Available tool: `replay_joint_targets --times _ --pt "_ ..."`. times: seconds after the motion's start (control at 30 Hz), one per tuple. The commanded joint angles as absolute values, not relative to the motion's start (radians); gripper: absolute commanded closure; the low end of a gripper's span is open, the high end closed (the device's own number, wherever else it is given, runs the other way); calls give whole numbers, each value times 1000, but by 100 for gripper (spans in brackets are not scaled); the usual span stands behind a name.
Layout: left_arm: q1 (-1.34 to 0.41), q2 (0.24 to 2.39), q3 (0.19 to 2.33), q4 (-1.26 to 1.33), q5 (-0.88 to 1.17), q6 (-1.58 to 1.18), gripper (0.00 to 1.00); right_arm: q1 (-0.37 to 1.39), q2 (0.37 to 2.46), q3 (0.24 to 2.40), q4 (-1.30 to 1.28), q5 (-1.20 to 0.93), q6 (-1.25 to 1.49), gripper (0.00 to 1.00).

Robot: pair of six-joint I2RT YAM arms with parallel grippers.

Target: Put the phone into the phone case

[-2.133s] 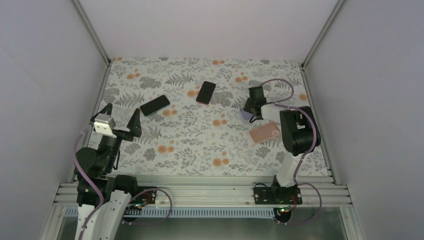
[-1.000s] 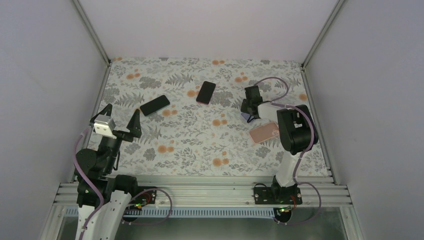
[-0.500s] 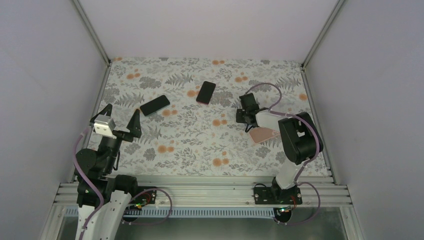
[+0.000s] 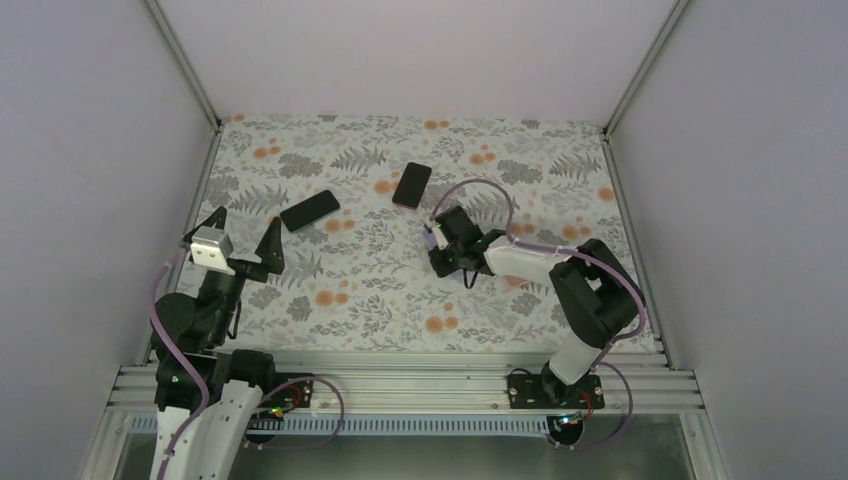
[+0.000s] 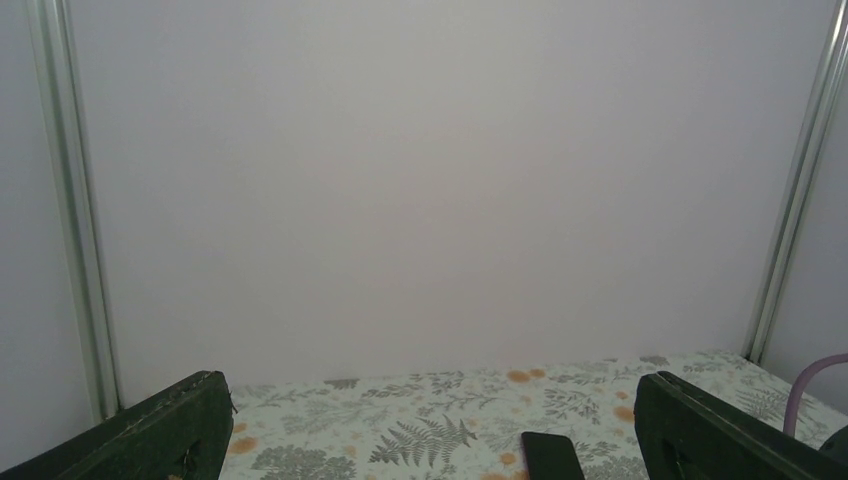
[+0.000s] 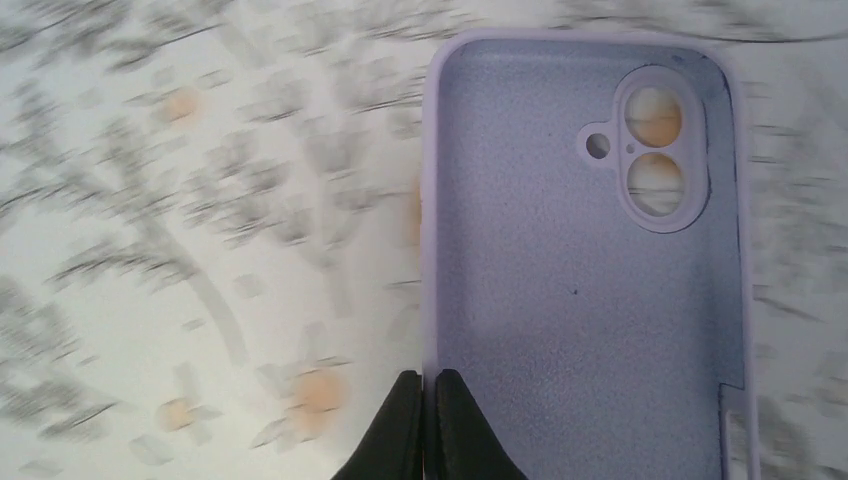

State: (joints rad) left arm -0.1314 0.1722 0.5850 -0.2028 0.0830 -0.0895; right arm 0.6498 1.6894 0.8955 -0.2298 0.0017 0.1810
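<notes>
My right gripper (image 4: 437, 246) is shut on the long edge of a lilac phone case (image 6: 580, 270) and holds it open side up, low over the middle of the table. The wrist view shows its fingertips (image 6: 428, 385) pinching the case wall. A black phone (image 4: 411, 185) lies at the back centre. A second dark phone with a teal edge (image 4: 309, 210) lies to the left. My left gripper (image 4: 242, 232) is open and empty, raised at the near left. One dark phone (image 5: 550, 455) shows low in the left wrist view.
A pink item (image 4: 516, 281) lies under my right forearm, mostly hidden. The floral table cover (image 4: 350, 280) is bounded by white walls at the back and both sides. A purple cable (image 4: 478, 190) loops above the right wrist.
My right gripper has carried the lilac case from the right side of the table leftward to the middle. The pink item is now mostly covered by the arm. The left arm has not moved.
</notes>
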Motion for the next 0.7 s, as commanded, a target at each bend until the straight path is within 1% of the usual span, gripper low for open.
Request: replay_joint_targets --times 0.0,0.33,0.67 --pt "-133 184 580 -179 78 -76 0 761 1672 920 -248 -67 75 96" --pt "-133 195 581 -179 75 -78 0 1006 1613 903 -210 -96 -76 96" --pt "-133 209 581 -181 72 -75 0 1067 1643 866 -178 -67 -121 96"
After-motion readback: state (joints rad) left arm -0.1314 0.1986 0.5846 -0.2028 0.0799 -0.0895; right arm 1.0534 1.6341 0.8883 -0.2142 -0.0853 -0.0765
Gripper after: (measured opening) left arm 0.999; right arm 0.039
